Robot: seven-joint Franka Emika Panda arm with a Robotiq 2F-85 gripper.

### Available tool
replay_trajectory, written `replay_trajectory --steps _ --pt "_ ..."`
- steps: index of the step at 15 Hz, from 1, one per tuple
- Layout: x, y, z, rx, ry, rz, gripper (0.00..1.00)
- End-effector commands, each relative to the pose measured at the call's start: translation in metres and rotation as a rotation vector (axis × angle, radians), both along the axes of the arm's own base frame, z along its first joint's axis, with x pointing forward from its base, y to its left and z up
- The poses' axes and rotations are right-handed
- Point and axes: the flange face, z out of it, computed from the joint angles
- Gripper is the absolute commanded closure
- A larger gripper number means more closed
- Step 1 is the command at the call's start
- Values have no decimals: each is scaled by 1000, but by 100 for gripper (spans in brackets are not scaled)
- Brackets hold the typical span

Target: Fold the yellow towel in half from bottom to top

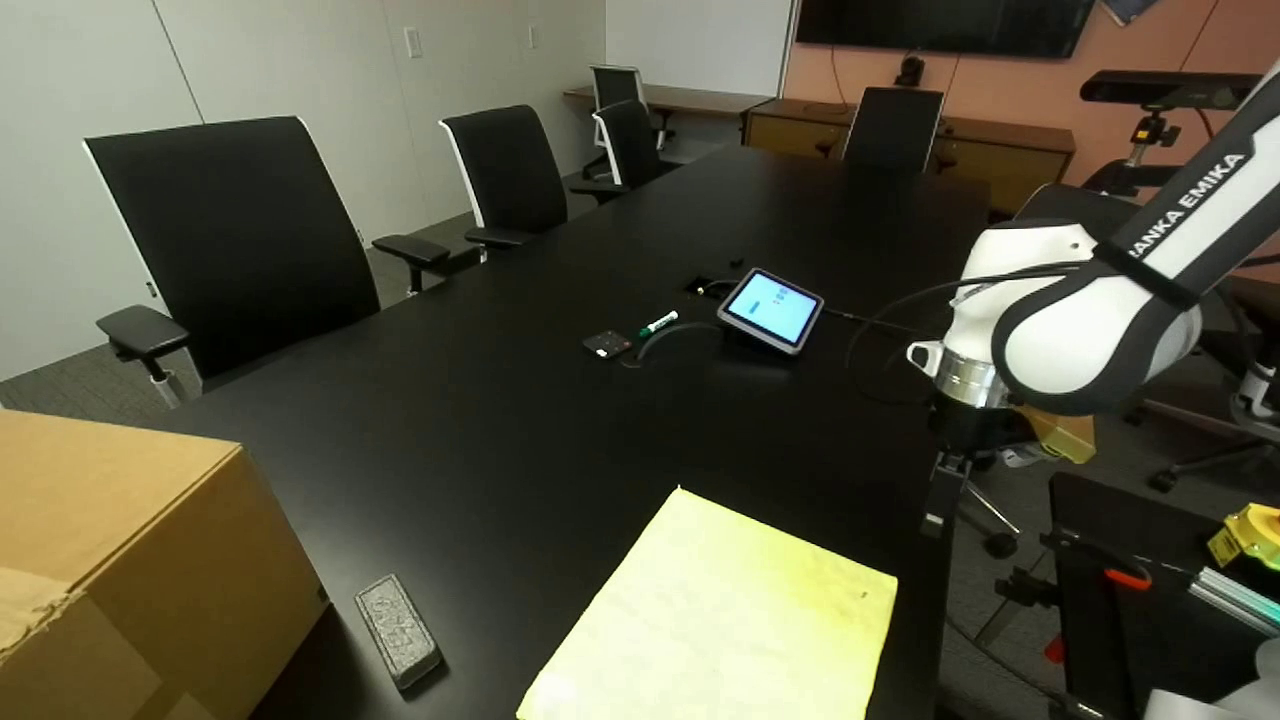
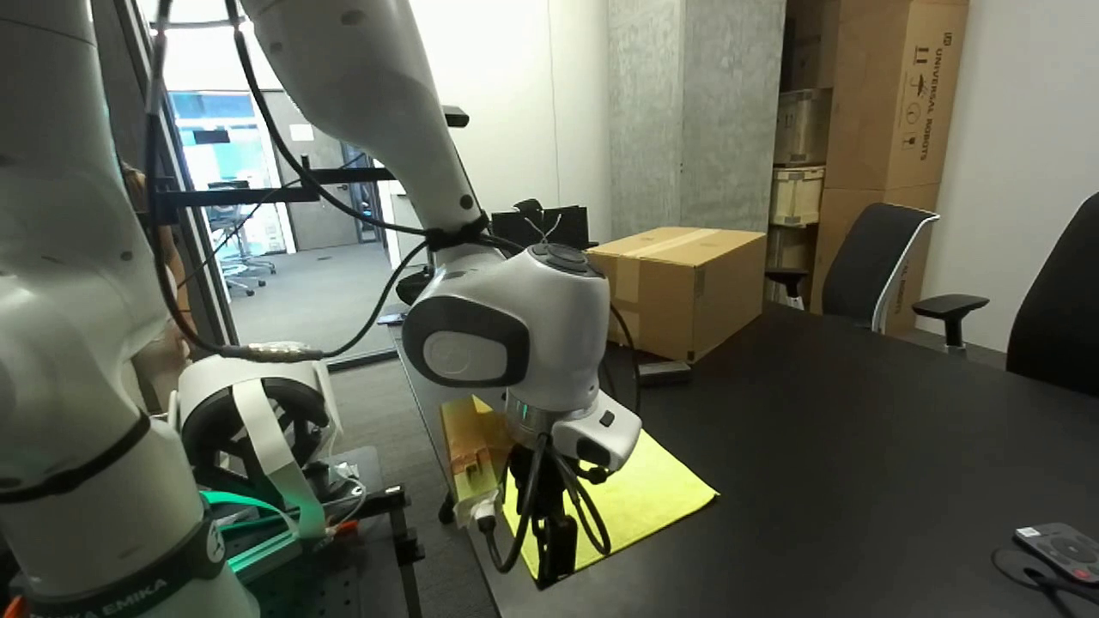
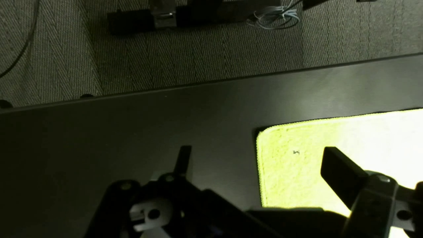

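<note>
The yellow towel (image 1: 730, 620) lies flat and spread on the black table, its front part cut off by the frame in this exterior view. It also shows in an exterior view (image 2: 661, 489), partly hidden behind the arm. My gripper (image 1: 942, 495) is above the table beside a towel corner, pointing down; it also shows in an exterior view (image 2: 554, 549). In the wrist view the towel (image 3: 290, 178) has a rounded corner between the fingers. The gripper (image 3: 257, 155) is wide open and empty, one finger over bare table and one over the towel.
A cardboard box (image 1: 190, 600) and a dark grey block (image 1: 398, 630) are on the table beyond the towel. A tablet (image 1: 770, 310), a green marker (image 1: 658, 323) and a small black device (image 1: 606, 345) stand farther along. The table edge (image 3: 198, 85) runs near the towel.
</note>
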Motion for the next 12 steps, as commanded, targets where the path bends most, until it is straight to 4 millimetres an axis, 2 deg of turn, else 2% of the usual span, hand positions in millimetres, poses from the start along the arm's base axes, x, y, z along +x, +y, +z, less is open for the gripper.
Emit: replay_trajectory --steps 1,6,12 --pt "16 22 -21 35 -51 -19 0" --pt "29 51 -49 94 -81 -39 0" --pt "29 42 -87 85 -67 -56 0"
